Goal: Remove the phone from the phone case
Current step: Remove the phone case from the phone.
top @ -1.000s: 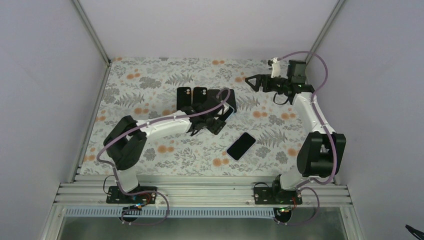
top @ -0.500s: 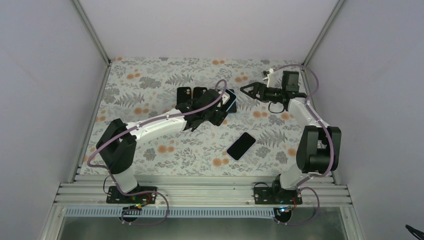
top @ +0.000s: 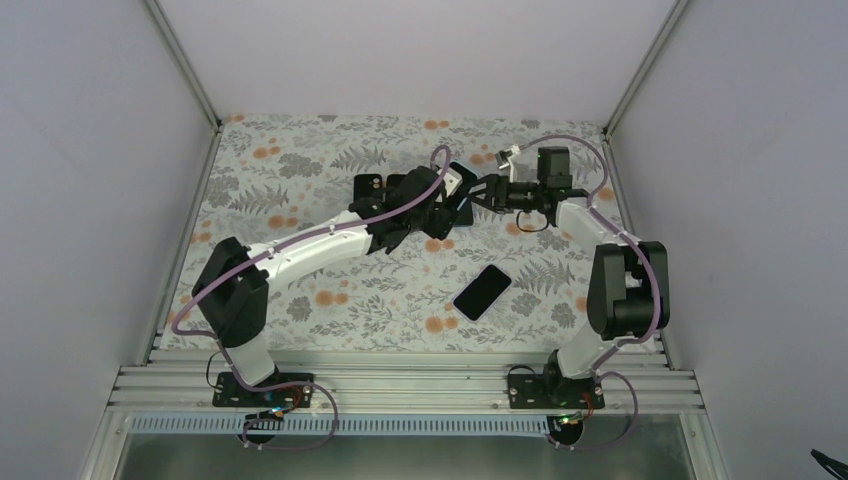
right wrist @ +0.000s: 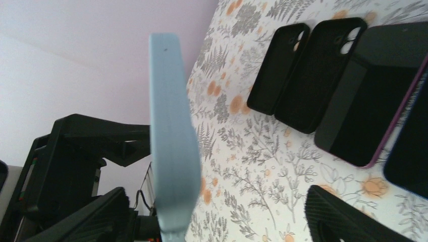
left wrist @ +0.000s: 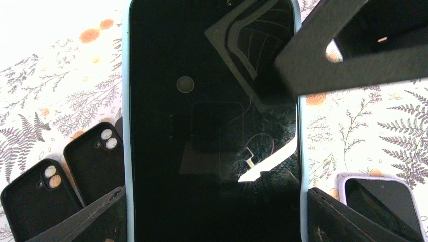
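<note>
The phone (left wrist: 212, 126) sits in its light blue case (right wrist: 171, 151), lifted off the table. The left gripper (left wrist: 216, 190) is clenched across its short width near the end closest to that wrist. One finger presses each long edge.

In the left wrist view, the dark screen faces the camera. The phone's long axis runs straight out ahead of the left fingers, so its free end points away from them, towards the right arm.

The right gripper (right wrist: 216, 189) has its fingers spread and grips nothing. In its own view, the case is nearly edge-on, a narrow blue slab in the gap between the fingers. It is close beside the finger on the left of that view and well apart from the other. Its long axis runs up through the gap, not across it. In the left wrist view, a right finger (left wrist: 348, 60) crosses the phone's far corner, though whether it touches is unclear.

The left arm has the hold. The right arm seems placed to pinch across the slab's thickness at that free end.
</note>
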Robot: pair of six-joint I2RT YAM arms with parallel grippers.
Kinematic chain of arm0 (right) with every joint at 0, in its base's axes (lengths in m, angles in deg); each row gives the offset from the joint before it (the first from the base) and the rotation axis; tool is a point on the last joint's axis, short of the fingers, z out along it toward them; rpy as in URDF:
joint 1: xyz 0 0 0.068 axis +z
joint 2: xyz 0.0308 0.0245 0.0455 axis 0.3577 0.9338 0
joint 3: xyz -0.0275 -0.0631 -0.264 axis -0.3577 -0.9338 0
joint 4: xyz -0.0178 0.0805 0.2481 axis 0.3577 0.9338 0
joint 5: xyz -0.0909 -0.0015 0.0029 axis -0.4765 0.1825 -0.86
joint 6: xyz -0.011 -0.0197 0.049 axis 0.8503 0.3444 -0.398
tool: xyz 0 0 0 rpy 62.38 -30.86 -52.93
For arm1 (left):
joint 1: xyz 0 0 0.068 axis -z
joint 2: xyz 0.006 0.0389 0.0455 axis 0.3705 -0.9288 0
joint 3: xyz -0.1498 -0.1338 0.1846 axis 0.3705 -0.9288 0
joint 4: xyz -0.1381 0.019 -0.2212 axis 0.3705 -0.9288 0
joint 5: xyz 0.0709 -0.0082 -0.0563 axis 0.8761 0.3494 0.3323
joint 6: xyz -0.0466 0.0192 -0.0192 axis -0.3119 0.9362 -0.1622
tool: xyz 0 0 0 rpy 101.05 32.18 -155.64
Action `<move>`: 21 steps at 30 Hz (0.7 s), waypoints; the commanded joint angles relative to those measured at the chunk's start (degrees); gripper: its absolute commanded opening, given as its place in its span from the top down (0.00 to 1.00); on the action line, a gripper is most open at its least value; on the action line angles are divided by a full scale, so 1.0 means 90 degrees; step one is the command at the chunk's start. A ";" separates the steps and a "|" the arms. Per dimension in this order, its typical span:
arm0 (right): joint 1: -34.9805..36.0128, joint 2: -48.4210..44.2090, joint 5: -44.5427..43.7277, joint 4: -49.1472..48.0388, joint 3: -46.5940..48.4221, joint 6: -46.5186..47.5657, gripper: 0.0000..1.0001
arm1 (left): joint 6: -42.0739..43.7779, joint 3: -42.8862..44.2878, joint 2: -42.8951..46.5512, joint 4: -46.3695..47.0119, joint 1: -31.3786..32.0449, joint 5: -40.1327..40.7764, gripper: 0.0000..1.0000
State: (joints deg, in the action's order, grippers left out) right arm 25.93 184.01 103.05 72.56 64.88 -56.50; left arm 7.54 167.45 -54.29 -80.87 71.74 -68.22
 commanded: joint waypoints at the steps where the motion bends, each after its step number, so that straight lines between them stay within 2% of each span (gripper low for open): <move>1: 0.0259 0.0013 0.0361 -0.0292 0.0033 -0.0130 0.26 | -0.0154 0.0303 0.0007 0.0285 -0.0025 0.0076 0.62; 21: 0.0403 0.0288 0.0588 -0.0515 0.0219 -0.0499 0.92 | -0.0225 0.0449 -0.0025 0.0216 -0.0038 0.0072 0.61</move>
State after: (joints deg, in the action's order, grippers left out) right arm 29.52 185.65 107.47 68.50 65.08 -61.05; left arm 6.07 168.96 -55.06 -81.46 71.72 -68.24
